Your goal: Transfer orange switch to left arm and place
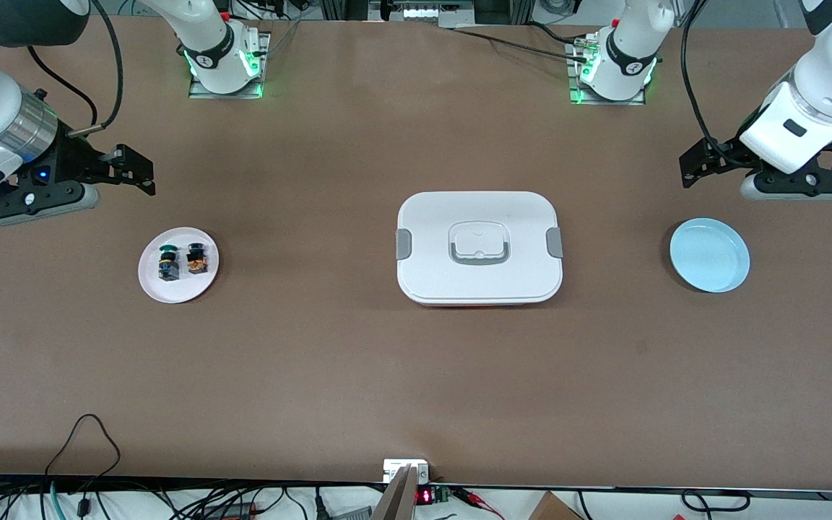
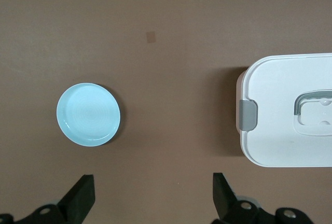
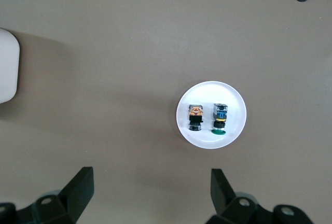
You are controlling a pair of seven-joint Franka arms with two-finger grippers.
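Lying on a white plate (image 1: 178, 275), the orange switch (image 1: 198, 259) points its dark cap away from the front camera, long axis running near to far.

A green-capped switch (image 1: 168, 263) lies just beside it, parallel, on the same plate toward the right arm's end of the bench (image 1: 315, 361). The box (image 1: 479, 247) sits mid-bench; a blue plate (image 1: 709, 255) lies toward the left arm's end. The right gripper (image 1: 134, 173) hangs over bare bench near the white plate, fingers (image 3: 78, 187) spread. The left gripper (image 1: 701, 167) hangs over bench near the blue plate, fingers (image 2: 80, 195) spread.
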